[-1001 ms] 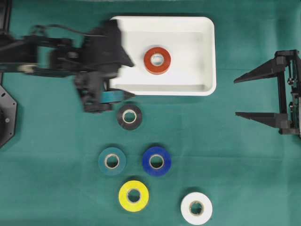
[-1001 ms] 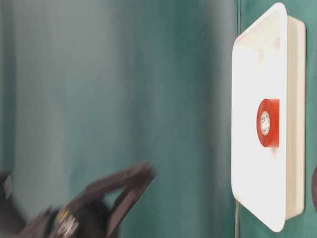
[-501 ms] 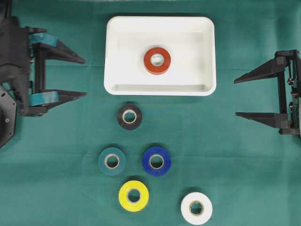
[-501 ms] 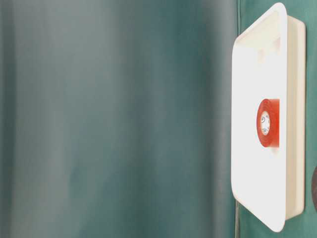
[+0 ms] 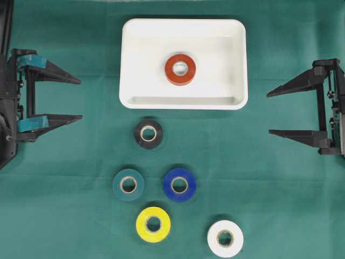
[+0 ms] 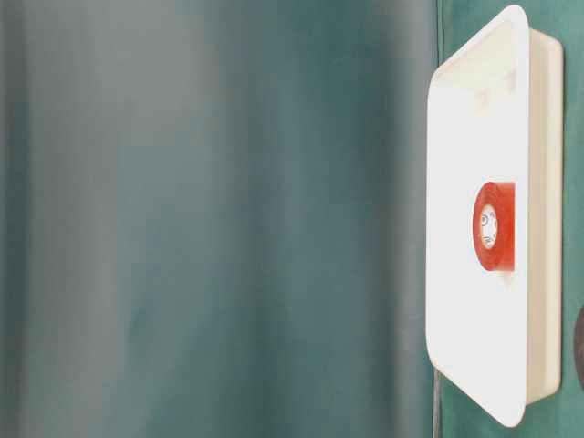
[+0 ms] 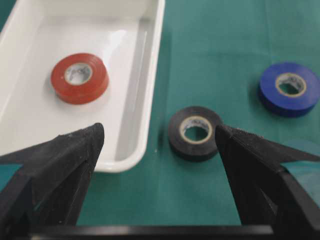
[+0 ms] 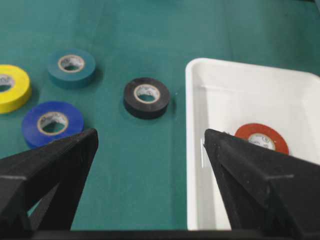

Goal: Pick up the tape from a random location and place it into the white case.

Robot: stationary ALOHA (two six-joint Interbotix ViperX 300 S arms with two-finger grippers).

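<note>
Currently both claws stand wide apart and empty: your left gripper (image 5: pixel 78 99) is parked at the left edge of the green cloth (image 5: pixel 269 205), your right gripper (image 5: pixel 272 112) at the right edge. The red tape roll (image 5: pixel 180 69) lies flat in the middle of the white case (image 5: pixel 237 32).

Risks, as I judge them: the black roll (image 5: pixel 148 134) sits just beside the case's near rim, so a careless descent could clip that rim and shift the case. The teal roll (image 5: pixel 128 184) and blue roll (image 5: pixel 179 184) lie near each other; wide jaws may nudge the neighbour. A roll released on its edge could travel away.

Count: one case; six rolls, being red, black, teal, blue, yellow (image 5: pixel 153 224) and white (image 5: pixel 225 238); five outside the case.
</note>
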